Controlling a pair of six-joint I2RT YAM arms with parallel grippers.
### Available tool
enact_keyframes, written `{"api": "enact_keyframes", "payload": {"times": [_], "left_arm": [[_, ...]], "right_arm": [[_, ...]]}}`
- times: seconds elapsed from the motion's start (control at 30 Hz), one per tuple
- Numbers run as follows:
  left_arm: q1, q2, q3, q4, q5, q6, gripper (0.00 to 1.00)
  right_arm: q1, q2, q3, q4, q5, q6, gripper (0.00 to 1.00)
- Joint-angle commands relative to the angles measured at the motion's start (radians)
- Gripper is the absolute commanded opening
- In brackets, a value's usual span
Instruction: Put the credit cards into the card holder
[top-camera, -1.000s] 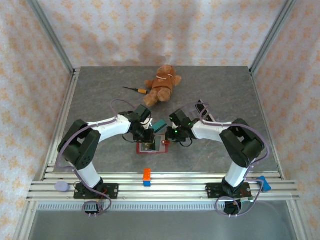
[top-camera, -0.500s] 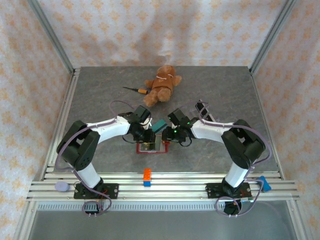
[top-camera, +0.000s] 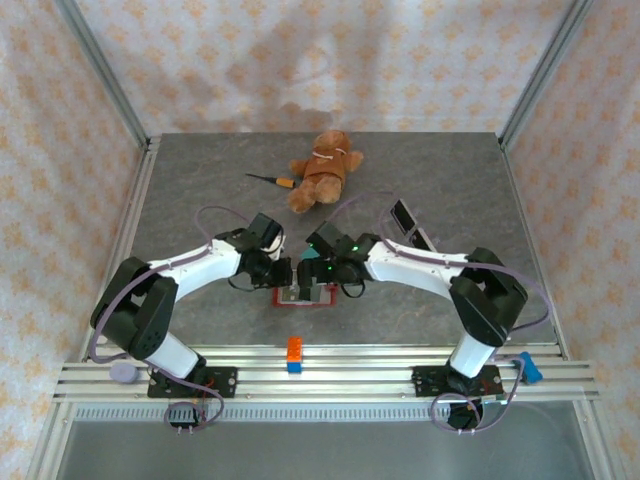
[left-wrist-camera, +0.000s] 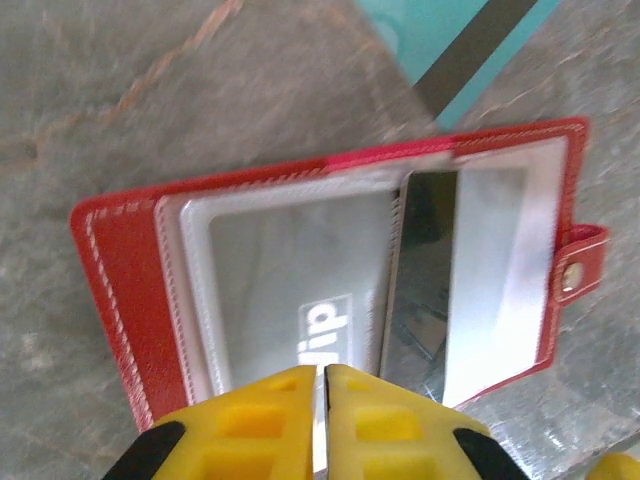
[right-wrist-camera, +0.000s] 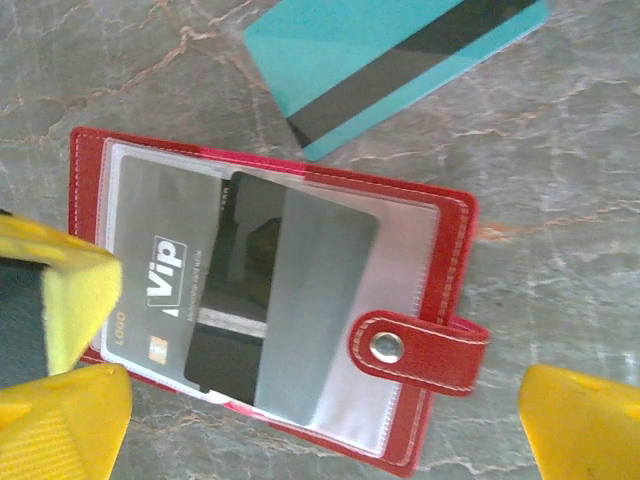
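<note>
Left wrist footage shows the left gripper (left-wrist-camera: 322, 405) with its yellow fingers pressed together on a thin sheet edge at the near side of the card holder (left-wrist-camera: 120, 290) (which layer of the clear pockets is pinched cannot be told). The holder is laid open and flat on the table (top-camera: 200, 200), with its red border up and its snap tab (left-wrist-camera: 580, 262) at the right end.

In the right wrist view the right gripper (right-wrist-camera: 320, 415) is seen spread wide, with one finger at each lower corner of the frame and nothing held between them. A finger of the left gripper is seen against the holder's left edge.

A grey card marked Vip (right-wrist-camera: 150, 260) is lodged in the left pocket. A darker card (right-wrist-camera: 225, 365) is seen beside it under the clear leaf. The teal card (right-wrist-camera: 390, 60), crossed by a dark stripe, lies flat on the table just beside the holder's far edge.

From above, both grippers are found close together over the holder, near the table's front edge. Bare surface is seen beyond them as far as the teddy bear (top-camera: 325, 170) and the screwdriver (top-camera: 268, 179). A dark object with a light frame is placed behind the right arm. An orange-and-blue block (top-camera: 294, 354) rests on the front rails, on the near side of the holder. Wide bare surface is seen outside both arms, up to the metal frame.
</note>
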Motion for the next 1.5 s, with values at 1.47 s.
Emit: {"api": "enact_keyframes", "payload": {"times": [1.47], "left_arm": [[0.050, 0.042, -0.114, 0.108, -0.008, -0.007, 0.06]], "right_arm": [[0.049, 0.156, 0.083, -0.023, 0.159, -0.055, 0.99]]}}
